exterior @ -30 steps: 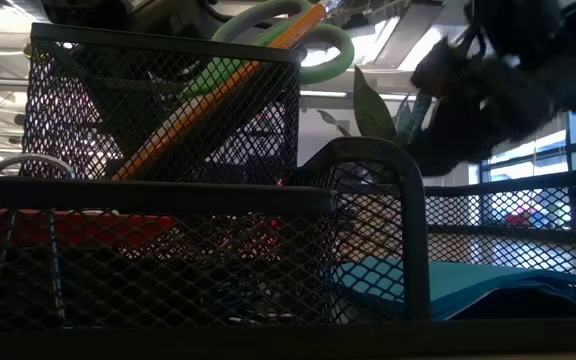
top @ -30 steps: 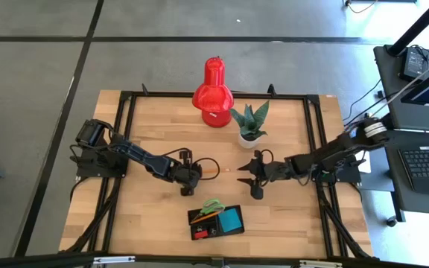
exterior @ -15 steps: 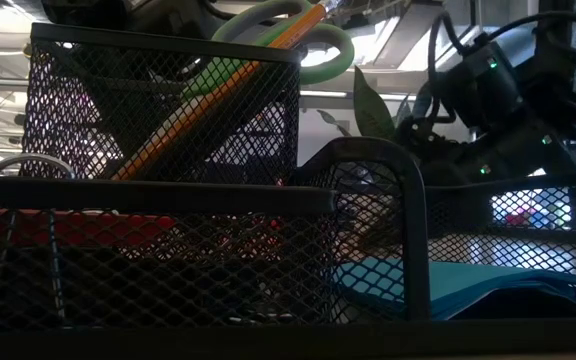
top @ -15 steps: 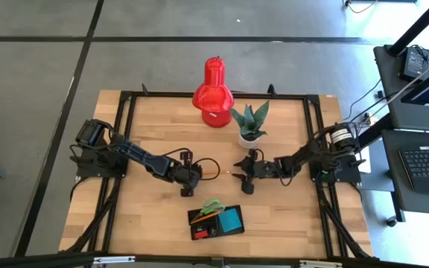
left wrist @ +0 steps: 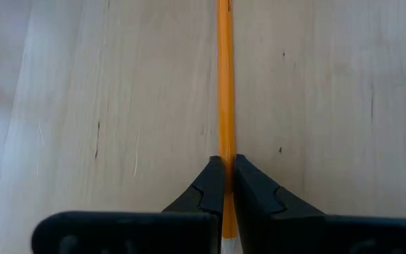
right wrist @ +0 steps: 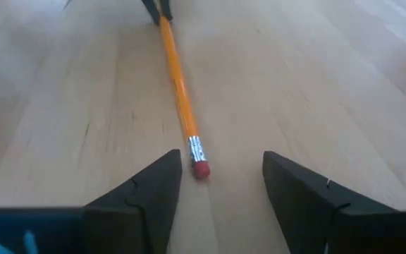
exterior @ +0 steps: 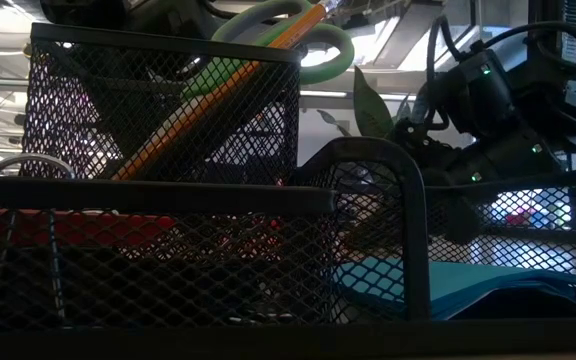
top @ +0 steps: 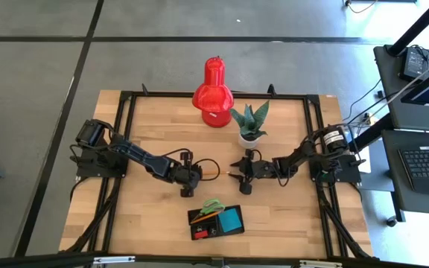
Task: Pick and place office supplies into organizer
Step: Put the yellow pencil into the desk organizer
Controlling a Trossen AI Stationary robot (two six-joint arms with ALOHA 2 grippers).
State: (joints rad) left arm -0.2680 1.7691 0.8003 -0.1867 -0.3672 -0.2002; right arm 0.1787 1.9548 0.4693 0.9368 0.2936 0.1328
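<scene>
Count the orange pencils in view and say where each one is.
2. One pencil lies on the table, clamped in the left gripper, its eraser end between the right gripper's open jaws. Another pencil stands in the organizer. More may be hidden.

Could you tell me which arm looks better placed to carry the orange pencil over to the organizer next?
Probably the left: the left gripper is shut on the pencil, while the right gripper is open at its eraser end.

Bare bench (right wrist: 316,85) either side of pencil (right wrist: 178,92); its eraser end sits in the gap between right gripper (right wrist: 220,185) spread fingers. Left gripper (left wrist: 225,185) pinches far end, blocking passage there. Plant (top: 249,123) near.
</scene>
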